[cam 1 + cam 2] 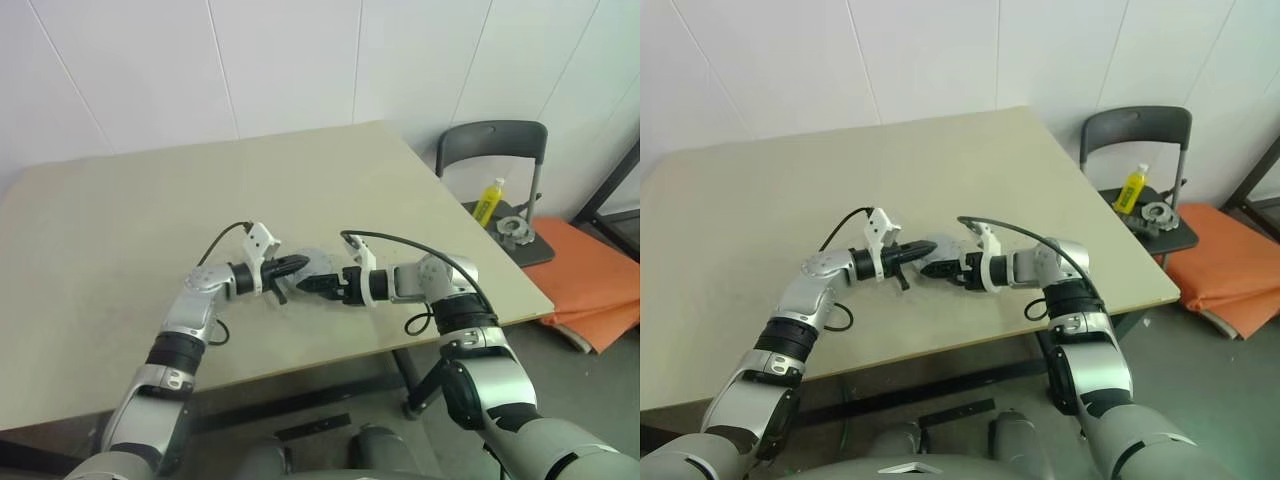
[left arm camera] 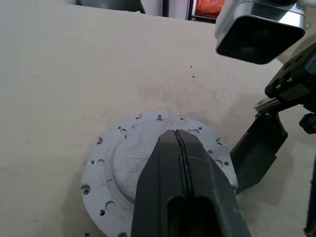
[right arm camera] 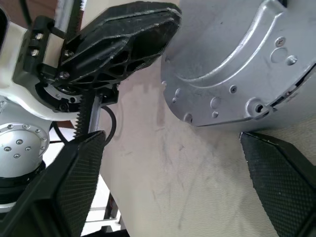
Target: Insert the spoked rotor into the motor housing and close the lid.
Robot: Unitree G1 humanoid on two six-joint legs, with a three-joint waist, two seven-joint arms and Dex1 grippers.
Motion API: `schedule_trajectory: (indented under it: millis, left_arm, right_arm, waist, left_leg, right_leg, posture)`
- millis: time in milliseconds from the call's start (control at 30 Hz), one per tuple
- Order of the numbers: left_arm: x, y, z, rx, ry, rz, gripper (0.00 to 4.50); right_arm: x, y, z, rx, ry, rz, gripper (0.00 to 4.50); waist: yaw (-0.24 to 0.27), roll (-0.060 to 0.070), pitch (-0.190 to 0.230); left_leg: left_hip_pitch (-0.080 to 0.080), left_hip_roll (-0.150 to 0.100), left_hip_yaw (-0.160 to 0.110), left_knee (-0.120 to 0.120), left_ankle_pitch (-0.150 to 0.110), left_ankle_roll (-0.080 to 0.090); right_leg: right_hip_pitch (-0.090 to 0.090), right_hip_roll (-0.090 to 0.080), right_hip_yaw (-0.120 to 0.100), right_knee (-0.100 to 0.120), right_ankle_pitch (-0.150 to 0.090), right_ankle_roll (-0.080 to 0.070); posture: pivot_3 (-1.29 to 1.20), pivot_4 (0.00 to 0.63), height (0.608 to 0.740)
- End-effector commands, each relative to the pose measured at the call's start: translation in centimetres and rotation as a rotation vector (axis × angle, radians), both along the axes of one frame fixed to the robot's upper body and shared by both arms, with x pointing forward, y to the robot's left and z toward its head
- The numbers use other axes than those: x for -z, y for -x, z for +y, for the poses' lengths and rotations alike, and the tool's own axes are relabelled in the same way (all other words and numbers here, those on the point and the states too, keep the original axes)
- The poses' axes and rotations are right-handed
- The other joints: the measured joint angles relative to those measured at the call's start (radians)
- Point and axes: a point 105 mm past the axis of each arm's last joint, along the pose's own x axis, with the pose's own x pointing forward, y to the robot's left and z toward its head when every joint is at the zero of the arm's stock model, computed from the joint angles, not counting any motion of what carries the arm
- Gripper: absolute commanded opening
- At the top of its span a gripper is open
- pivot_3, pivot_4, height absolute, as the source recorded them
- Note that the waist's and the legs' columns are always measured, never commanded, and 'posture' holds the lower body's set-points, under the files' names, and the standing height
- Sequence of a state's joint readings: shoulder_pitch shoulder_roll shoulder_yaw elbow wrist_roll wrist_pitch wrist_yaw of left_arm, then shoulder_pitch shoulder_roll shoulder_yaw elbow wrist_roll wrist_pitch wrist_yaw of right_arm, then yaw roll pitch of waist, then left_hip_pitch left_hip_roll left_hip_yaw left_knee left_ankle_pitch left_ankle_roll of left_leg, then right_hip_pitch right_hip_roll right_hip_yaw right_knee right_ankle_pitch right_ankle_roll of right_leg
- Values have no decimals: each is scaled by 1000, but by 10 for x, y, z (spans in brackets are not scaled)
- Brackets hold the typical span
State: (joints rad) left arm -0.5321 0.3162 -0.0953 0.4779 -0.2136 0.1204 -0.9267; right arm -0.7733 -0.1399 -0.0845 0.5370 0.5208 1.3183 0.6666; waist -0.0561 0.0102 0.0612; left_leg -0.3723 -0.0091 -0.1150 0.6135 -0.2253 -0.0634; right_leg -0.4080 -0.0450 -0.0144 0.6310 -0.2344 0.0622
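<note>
Both of our grippers meet over the middle of the pale table (image 1: pixel 120 220), near its front edge. Our left gripper (image 2: pixel 178 143) has its two black fingers pressed together with only a thin seam between them, holding nothing, its tip hanging over the flat silver-grey lid (image 2: pixel 126 163). Our right gripper (image 3: pixel 173 182) faces it from the other side with its fingers spread wide, one textured pad (image 3: pixel 79 177) on each side of a bare stretch of tabletop, nothing between them; the lid's edge lies just beyond their tips. From the right wrist camera we see the lid sitting as the top of a round metal body, a dark gap showing under its rim, so the motor housing (image 3: pixel 237 69) appears to be beneath it, though we cannot make out the windings or the spoked rotor. Beyond the table's right corner stands a dark chair (image 1: pixel 492 140) carrying a yellow bottle (image 1: pixel 488 200) and a small metal part (image 1: pixel 517 230), with an orange mat (image 1: pixel 590 270) on the floor beside it.
</note>
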Motion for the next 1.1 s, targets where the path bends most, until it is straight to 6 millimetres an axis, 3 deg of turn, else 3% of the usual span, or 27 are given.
schedule_trajectory:
  millis: [33,267,1100]
  left_arm:
    - [-11,-6,2,-20,-15,-75,0]
    - [-6,-4,2,-12,-37,-90,0]
    - [-7,-3,1,7,-45,-107,0]
  right_arm:
    - [-15,-8,1,14,-26,-42,4483]
    - [-4,-30,-10,187,73,-19,4483]
    - [-4,-44,-15,344,97,36,4483]
  waist:
    - [0,0,0]
    - [-1,0,0]
    - [10,0,0]
  left_leg:
    - [0,0,0,0,0,0]
    - [1,0,0,0,0,0]
    - [3,0,0,2,0,0]
  right_leg:
    - [0,0,0,0,0,0]
    - [1,0,0,0,1,-1]
    - [3,0,0,0,4,-2]
  posture:
    - [0,0,740]
    - [0,0,740]
    - [0,0,740]
